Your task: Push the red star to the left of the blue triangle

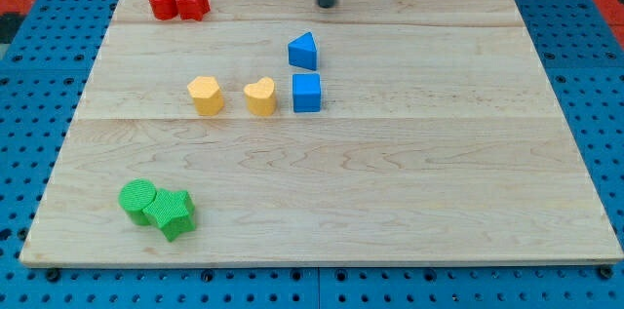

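Observation:
The red star point(193, 2) lies at the board's top left, touching a red cylinder point(162, 2) on its left. The blue triangle point(303, 51) sits near the board's upper middle. My tip point(327, 4) is near the view's top, above and slightly right of the blue triangle, and far to the right of the red star. It touches no block.
A blue cube point(306, 93) sits just below the blue triangle. A yellow heart point(259, 96) and a yellow hexagon point(206, 95) lie to its left. A green cylinder point(138, 201) and a green star point(173, 214) touch at the bottom left. The wooden board point(409, 173) rests on a blue pegboard.

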Motion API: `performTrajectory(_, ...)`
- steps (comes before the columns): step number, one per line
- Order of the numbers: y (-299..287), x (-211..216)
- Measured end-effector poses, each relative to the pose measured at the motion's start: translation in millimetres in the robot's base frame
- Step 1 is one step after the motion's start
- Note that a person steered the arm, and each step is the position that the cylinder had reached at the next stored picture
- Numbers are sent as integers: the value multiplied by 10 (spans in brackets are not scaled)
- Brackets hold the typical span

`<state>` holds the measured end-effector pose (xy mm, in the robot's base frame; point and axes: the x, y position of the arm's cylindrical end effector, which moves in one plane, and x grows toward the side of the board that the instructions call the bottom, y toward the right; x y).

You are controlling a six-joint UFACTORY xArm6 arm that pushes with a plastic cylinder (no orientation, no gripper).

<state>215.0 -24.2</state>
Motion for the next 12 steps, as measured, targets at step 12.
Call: performTrajectory(12,-1189,652)
